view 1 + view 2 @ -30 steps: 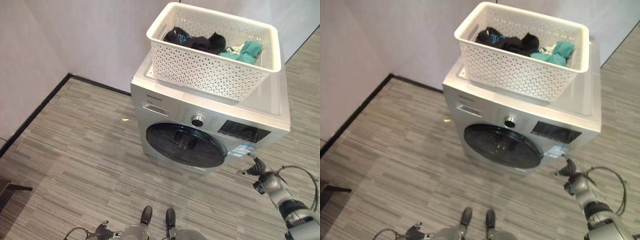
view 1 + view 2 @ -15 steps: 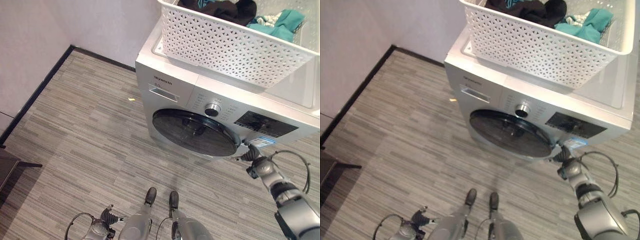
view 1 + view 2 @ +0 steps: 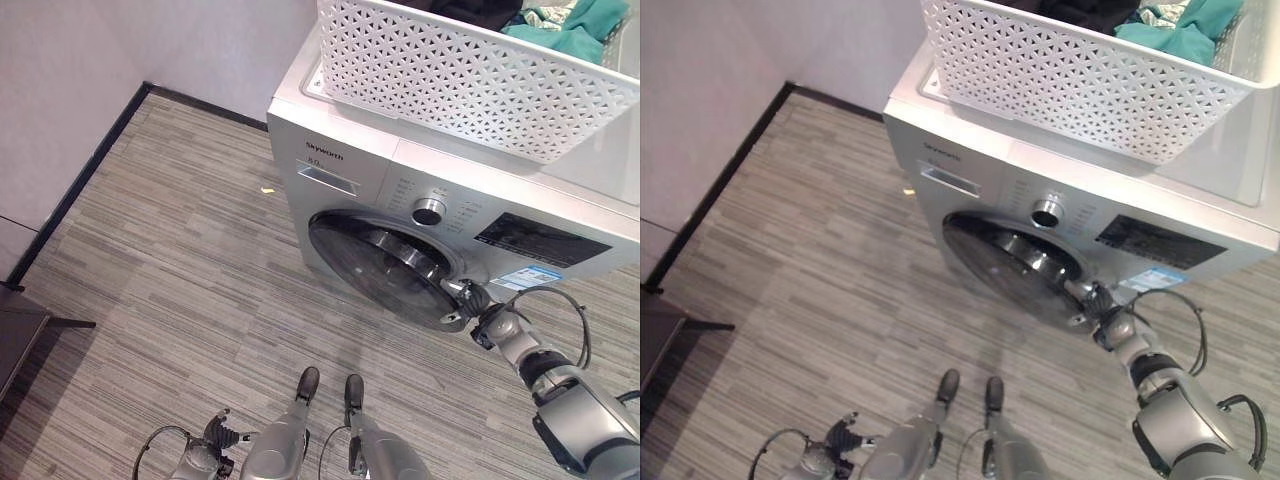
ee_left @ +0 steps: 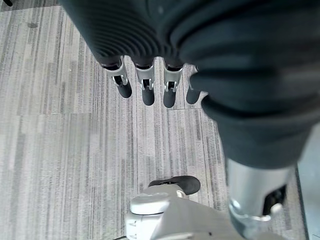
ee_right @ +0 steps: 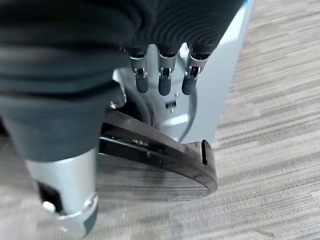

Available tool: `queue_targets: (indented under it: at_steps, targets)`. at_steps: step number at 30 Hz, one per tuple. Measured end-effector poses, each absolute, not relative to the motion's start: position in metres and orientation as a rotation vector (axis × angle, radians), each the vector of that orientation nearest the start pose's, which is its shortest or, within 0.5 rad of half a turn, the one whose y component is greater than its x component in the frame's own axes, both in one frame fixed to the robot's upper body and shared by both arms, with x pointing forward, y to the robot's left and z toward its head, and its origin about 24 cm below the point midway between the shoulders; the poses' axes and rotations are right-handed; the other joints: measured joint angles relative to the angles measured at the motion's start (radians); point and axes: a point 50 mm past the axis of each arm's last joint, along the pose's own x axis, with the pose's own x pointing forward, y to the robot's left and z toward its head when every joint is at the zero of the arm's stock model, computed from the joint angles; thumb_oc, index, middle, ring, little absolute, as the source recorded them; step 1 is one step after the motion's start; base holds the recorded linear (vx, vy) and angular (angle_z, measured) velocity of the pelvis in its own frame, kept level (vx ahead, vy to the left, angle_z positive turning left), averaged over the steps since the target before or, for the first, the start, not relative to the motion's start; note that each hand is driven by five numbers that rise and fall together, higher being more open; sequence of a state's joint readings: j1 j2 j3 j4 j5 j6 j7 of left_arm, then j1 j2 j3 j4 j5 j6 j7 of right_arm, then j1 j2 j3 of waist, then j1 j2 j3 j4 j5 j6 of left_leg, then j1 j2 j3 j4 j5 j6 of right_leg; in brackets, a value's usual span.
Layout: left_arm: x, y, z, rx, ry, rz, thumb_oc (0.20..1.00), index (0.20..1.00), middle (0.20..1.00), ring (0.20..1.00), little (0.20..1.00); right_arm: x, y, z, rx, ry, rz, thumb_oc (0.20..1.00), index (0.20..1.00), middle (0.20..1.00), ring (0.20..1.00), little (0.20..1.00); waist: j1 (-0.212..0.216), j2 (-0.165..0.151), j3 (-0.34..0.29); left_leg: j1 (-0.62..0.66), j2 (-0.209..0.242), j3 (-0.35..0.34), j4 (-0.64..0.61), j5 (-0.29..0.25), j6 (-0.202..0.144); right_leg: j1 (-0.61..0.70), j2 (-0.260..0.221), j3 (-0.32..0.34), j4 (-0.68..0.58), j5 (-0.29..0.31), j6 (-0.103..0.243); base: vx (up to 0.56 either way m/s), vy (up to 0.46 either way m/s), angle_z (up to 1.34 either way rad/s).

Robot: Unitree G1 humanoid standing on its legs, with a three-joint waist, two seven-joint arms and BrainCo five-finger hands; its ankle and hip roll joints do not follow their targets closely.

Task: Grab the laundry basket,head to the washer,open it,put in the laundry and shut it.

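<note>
A silver washer (image 3: 350, 165) stands by the wall with a white laundry basket (image 3: 470, 70) on its top. Dark and teal laundry (image 3: 570, 20) lies in the basket. The round dark door (image 3: 380, 270) stands a little ajar, its right edge out from the front. My right hand (image 3: 475, 302) is at that free edge. In the right wrist view its fingers (image 5: 160, 80) hang relaxed just above the door's rim (image 5: 165, 155), with the opening behind them. My left hand (image 3: 215, 440) hangs low near the floor, its fingers (image 4: 145, 87) straight and holding nothing.
A pale wall with a black skirting strip (image 3: 80, 170) runs along the left and behind the washer. A dark piece of furniture (image 3: 15, 340) juts in at the left edge. A small yellow scrap (image 3: 268, 188) lies on the striped floor by the washer.
The camera has moved closer to the washer. My right hand has gone down to the door's right edge, and the door has swung out from shut to slightly ajar.
</note>
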State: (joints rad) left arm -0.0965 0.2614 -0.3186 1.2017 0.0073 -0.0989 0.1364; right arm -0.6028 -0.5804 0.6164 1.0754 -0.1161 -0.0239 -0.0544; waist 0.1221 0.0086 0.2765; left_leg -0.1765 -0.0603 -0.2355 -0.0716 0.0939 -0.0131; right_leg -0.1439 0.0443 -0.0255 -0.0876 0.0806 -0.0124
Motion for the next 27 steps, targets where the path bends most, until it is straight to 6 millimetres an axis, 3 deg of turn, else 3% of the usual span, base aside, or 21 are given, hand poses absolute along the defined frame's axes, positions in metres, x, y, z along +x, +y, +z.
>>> queue_targets:
  at_steps: [8, 10, 14, 21, 24, 27]
  targets:
    - [0.141, 0.224, -0.146, 0.484, 0.991, -0.015, 1.0, 1.0, 1.0, 1.0, 1.0, 0.292, -0.229, -0.038, -1.009, 0.535, 0.346, 1.0, 1.0, 1.0, 1.0, 1.0, -0.002, -0.001, -0.002, 0.022, 0.008, -0.002, 0.0, -0.001, -0.009, 0.028, 0.007, -0.007, 0.0, 0.0, -0.002, 0.0, -0.012, 0.01]
    - [0.138, 0.225, -0.147, 0.474, 0.998, -0.004, 1.0, 1.0, 1.0, 1.0, 1.0, 0.284, -0.207, -0.048, -1.052, 0.509, 0.459, 1.0, 1.0, 1.0, 1.0, 1.0, 0.002, -0.001, -0.004, 0.031, 0.013, -0.009, -0.001, 0.0, -0.012, 0.041, 0.013, -0.014, 0.0, 0.001, -0.004, 0.01, -0.039, 0.1]
    - [0.134, 0.224, -0.148, 0.468, 1.005, 0.01, 1.0, 1.0, 1.0, 1.0, 1.0, 0.264, -0.186, -0.07, -0.996, 0.558, 0.524, 1.0, 1.0, 1.0, 1.0, 1.0, 0.005, 0.007, -0.015, 0.02, 0.012, -0.058, 0.001, 0.002, -0.016, 0.046, 0.014, -0.065, 0.0, 0.0, -0.012, 0.02, -0.023, 0.34]
    - [0.117, 0.22, -0.154, 0.433, 1.05, 0.031, 1.0, 1.0, 1.0, 1.0, 1.0, 0.261, -0.145, -0.075, -0.929, 0.499, 0.61, 1.0, 1.0, 1.0, 1.0, 1.0, 0.062, 0.07, -0.089, 0.038, 0.012, -0.106, 0.0, 0.016, -0.033, 0.08, 0.011, -0.138, 0.0, -0.021, -0.024, 0.03, -0.015, 0.34]
    - [0.111, 0.224, -0.155, 0.443, 1.059, 0.052, 1.0, 1.0, 1.0, 1.0, 1.0, 0.262, -0.123, -0.071, -0.856, 0.444, 0.643, 1.0, 1.0, 1.0, 1.0, 1.0, 0.087, 0.072, -0.12, 0.04, 0.01, -0.124, 0.0, 0.021, -0.033, 0.089, 0.01, -0.158, 0.0, -0.029, -0.023, 0.04, -0.001, 0.26]
    - [0.11, 0.225, -0.155, 0.426, 1.056, 0.075, 1.0, 1.0, 1.0, 1.0, 1.0, 0.247, -0.123, -0.083, -0.684, 0.505, 0.604, 1.0, 1.0, 1.0, 1.0, 1.0, 0.086, 0.065, -0.136, 0.056, -0.002, -0.17, -0.001, 0.027, -0.041, 0.117, 0.003, -0.202, -0.002, -0.05, -0.02, 0.03, 0.008, 0.42]
